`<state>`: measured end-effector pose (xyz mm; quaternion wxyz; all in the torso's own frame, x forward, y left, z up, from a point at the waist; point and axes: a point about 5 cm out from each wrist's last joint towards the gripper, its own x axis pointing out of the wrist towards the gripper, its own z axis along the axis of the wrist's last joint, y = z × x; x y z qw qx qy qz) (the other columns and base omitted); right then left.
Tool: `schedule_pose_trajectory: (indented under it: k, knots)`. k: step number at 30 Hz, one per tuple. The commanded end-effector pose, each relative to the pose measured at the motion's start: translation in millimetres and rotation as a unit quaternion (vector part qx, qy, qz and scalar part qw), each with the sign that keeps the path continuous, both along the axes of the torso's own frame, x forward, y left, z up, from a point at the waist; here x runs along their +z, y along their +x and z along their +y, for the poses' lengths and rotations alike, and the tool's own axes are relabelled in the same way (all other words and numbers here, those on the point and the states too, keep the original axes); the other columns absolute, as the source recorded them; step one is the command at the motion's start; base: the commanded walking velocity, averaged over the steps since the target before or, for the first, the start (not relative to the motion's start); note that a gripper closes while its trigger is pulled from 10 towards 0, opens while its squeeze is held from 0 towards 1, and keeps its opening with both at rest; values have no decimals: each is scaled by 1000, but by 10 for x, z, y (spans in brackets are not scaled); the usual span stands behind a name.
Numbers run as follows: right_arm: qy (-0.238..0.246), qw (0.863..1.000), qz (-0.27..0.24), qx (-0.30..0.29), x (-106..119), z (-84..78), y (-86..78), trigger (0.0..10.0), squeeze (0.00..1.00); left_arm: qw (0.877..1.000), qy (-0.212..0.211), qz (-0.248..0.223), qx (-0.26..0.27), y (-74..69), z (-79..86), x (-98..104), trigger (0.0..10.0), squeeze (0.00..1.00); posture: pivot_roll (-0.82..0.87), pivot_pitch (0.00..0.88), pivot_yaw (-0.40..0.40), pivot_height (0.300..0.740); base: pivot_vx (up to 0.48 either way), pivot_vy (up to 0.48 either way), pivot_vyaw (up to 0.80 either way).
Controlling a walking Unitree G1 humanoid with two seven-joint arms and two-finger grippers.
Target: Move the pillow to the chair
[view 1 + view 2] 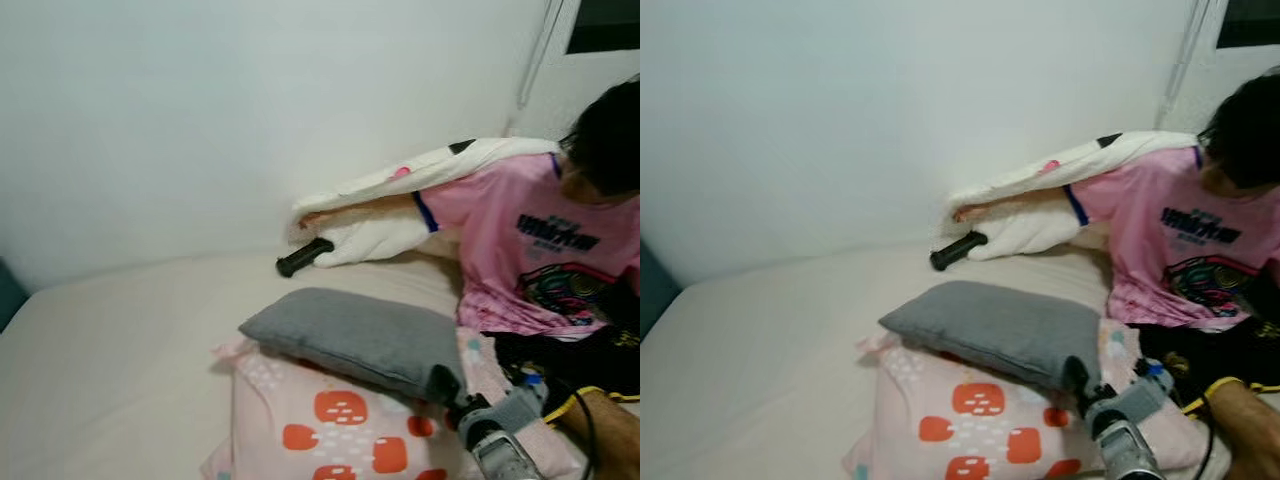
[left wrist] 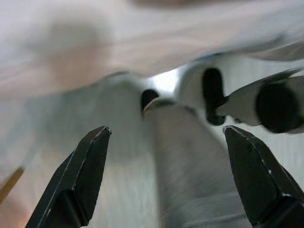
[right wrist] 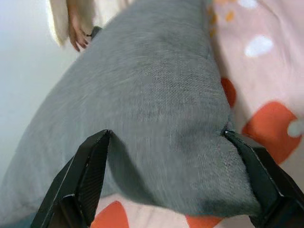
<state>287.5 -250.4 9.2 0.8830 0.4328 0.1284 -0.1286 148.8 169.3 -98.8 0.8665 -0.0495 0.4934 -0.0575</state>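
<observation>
Right end effector (image 3: 166, 142) at the near corner of the grey pillow (image 1: 355, 335), fingers spread wide on either side of it. We see the pillow lying on a pink cushion (image 1: 330, 425) on the bed (image 1: 110, 350). Left end effector (image 2: 166, 137) spread apart. A person (image 1: 545, 245) sits alongside.

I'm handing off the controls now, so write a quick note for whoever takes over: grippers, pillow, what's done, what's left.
Right gripper: open, fingers straddling the near end of the grey pillow, not yet closed.
Left gripper: open, holding nothing, idle.
Grey pillow lies on top of the pink patterned pillow on the bed. A person sits close on the right.
Done: reach to the pillow. Left: grasp, lift, carry to the chair.
</observation>
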Motion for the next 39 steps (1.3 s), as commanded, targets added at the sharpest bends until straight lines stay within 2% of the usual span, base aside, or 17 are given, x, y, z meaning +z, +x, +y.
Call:
schedule_pose_trajectory:
  k: [1, 2, 7, 15, 16, 25, 26, 27, 30, 31, 33, 39]
  knots:
    - [34, 999, 2, -33, -44, -25, -47, 10000, 0, 1000, 5, 4, -4, -45, 46, -12, 10000, 0, -18, 114, 66, 740, 0, 0, 0]
    - [56, 996, -4, -67, -51, -94, -83, 10000, 0, 1000, 7, 5, -3, -64, 71, -15, 10000, 0, -14, 118, 70, 740, 0, 0, 0]
    - [59, 995, -2, -83, -88, -147, -148, 10000, 0, 1000, 11, 7, 2, -102, 124, -22, 10000, 0, 4, 134, 74, 740, 0, 0, 0]
    - [53, 996, -13, -67, -90, -167, -174, 10000, 0, 1000, 20, 10, -13, -217, 241, -36, 10000, 0, 65, 197, 131, 740, 0, 0, 0]
    - [55, 996, -8, -65, -95, -165, -174, 10000, 0, 1000, 24, 10, -15, -274, 315, -37, 10000, 0, 95, 221, 151, 740, 0, 0, 0]
    - [65, 996, -15, -53, -96, -120, -160, 10000, 0, 999, 40, 16, -19, -433, 527, -31, 10000, 0, 153, 245, 192, 740, 0, 0, 0]
    - [63, 997, -27, -48, -68, -129, -141, 0, 0, 999, 45, 19, -18, -468, 585, -25, 10000, 0, 160, 243, 199, 740, 0, 0, 0]
    - [66, 996, -48, -43, -21, -149, -114, 0, 0, 998, 48, 20, -17, -492, 626, -20, 10000, 0, 162, 240, 203, 740, 0, 0, 0]
    - [68, 995, -63, -40, 11, -164, -98, 0, 0, 998, 49, 21, -17, -504, 646, -17, 10000, 0, 162, 240, 203, 740, 0, 0, 0]
    - [71, 992, -99, -24, 92, -180, -51, 0, 0, 998, 49, 19, -17, -497, 649, -14, 10000, 0, 151, 233, 203, 740, 0, 0, 0]
    - [71, 991, -114, -15, 127, -182, -30, 0, 0, 999, 48, 18, -18, -489, 643, -13, 10000, 0, 151, 233, 203, 740, 0, 0, 0]
    - [72, 984, -163, 27, 236, -149, 36, 0, 0, 999, 40, 9, -22, -389, 537, -14, 10000, 0, 105, 216, 183, 740, 0, 0, 0]
